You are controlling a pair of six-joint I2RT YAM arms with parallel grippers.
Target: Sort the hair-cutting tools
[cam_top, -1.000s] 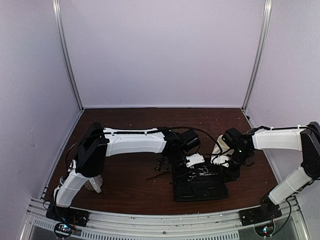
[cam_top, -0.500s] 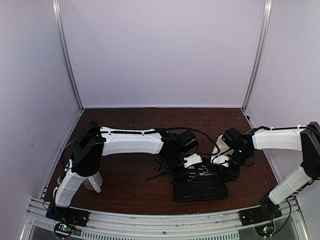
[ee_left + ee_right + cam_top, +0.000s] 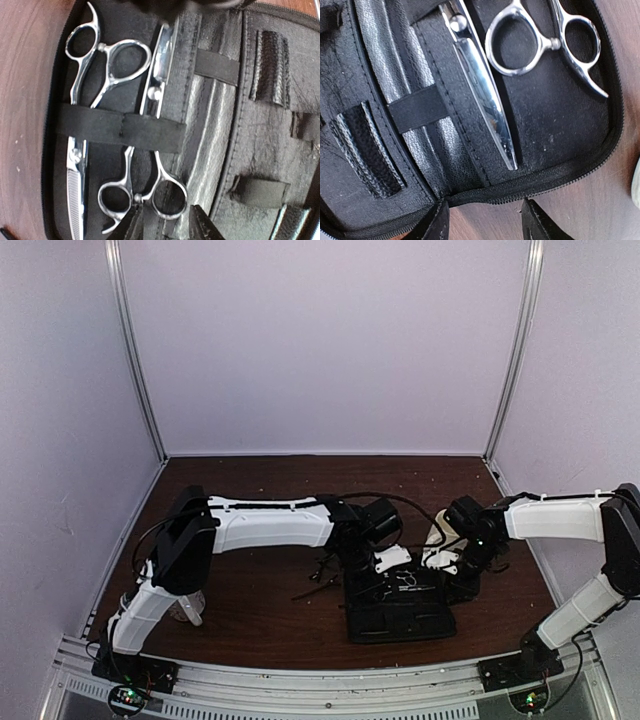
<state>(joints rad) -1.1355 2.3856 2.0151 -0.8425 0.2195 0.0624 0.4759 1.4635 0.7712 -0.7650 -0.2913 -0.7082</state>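
Scissors (image 3: 156, 92) lie strapped in case (image 3: 260, 125) — rings just beyond left fingers (image 3: 207, 230).

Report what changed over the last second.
The left arm swayed slightly to the left, then came back over the case. The left gripper now stands open at the ring end of one scissors. The earlier top views are too coarse to show whether it let go. The right arm and the case stayed put.
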